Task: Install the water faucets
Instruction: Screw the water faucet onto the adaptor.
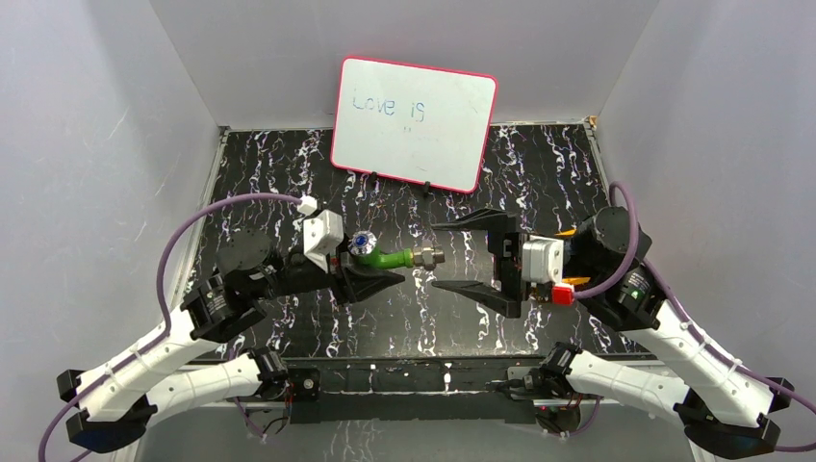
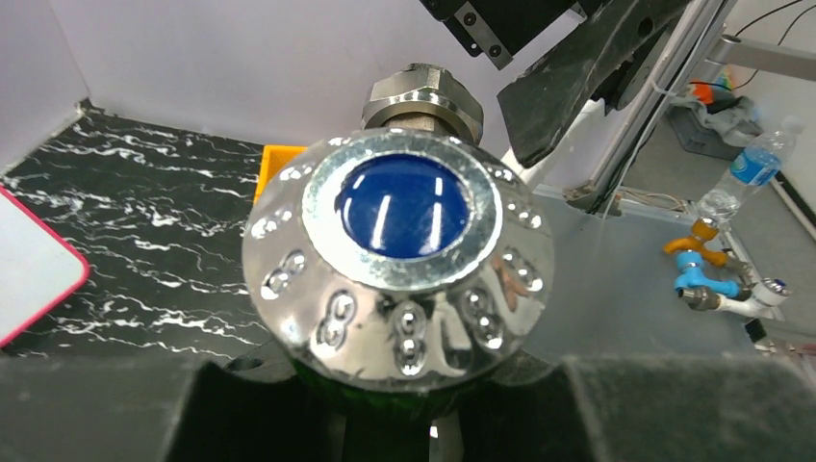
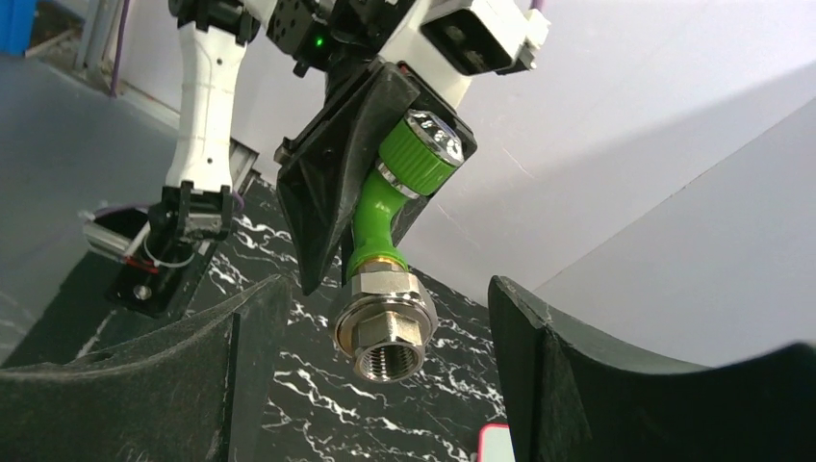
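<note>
Left gripper (image 1: 370, 269) is clamped narrow on the green faucet (image 1: 385, 258), gripping it at the knob end. Right gripper (image 1: 435, 256) is spread wide and holding nothing. In the right wrist view its two black fingers (image 3: 173, 385) sit on either side of the silver threaded fitting with clear gaps, not touching it.

The faucet is just left of centre in the top view, held off the black marbled surface (image 1: 539, 173), lying roughly level with the fitting pointing toward the right of the frame. The blue-and-silver knob (image 2: 399, 260) fills most of the left wrist view.

Containers: the only one I can find is an orange tray (image 2: 279, 159), a small corner of it poking out behind the knob at upper left of centre. Can't see what's in it, the knob covers the rest.

Count: one green faucet, two arms, one pink-edged whiteboard (image 1: 414, 123) propped at top centre with "Love is" scrawled on it.

Hard to make out: the side spout doesn't show clearly in any view. At the far right of the left wrist view there's a clear bottle (image 2: 755, 168) and some small blue and yellow bits, too small to say what they are. The lower part of the faucet body is buried between the left gripper's fingers.
</note>
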Controlling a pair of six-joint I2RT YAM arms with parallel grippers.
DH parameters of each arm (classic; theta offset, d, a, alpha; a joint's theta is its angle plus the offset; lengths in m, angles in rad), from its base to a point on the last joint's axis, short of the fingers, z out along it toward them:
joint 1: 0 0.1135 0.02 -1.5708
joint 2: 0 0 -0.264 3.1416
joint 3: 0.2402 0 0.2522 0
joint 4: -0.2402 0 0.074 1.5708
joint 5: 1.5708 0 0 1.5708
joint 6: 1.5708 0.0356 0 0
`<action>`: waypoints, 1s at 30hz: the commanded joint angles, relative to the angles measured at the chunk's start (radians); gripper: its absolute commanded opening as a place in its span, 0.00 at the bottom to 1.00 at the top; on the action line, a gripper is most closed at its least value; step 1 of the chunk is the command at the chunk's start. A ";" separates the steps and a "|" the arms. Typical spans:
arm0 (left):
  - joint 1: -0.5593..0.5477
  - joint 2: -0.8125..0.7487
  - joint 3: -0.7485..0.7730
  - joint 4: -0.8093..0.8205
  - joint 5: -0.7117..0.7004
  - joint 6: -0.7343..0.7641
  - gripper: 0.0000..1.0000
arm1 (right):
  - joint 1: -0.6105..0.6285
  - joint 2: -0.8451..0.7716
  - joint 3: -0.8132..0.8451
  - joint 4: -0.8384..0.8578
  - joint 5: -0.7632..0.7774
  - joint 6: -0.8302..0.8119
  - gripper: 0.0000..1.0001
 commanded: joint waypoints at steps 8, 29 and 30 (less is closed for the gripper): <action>-0.002 0.052 0.036 0.132 0.075 -0.199 0.00 | 0.002 -0.009 0.050 -0.169 0.006 -0.281 0.80; -0.002 0.043 0.045 0.094 0.080 -0.207 0.00 | 0.002 0.001 0.027 -0.169 0.031 -0.304 0.64; -0.002 0.041 0.043 0.094 0.079 -0.206 0.00 | 0.002 0.002 0.028 -0.166 0.026 -0.296 0.62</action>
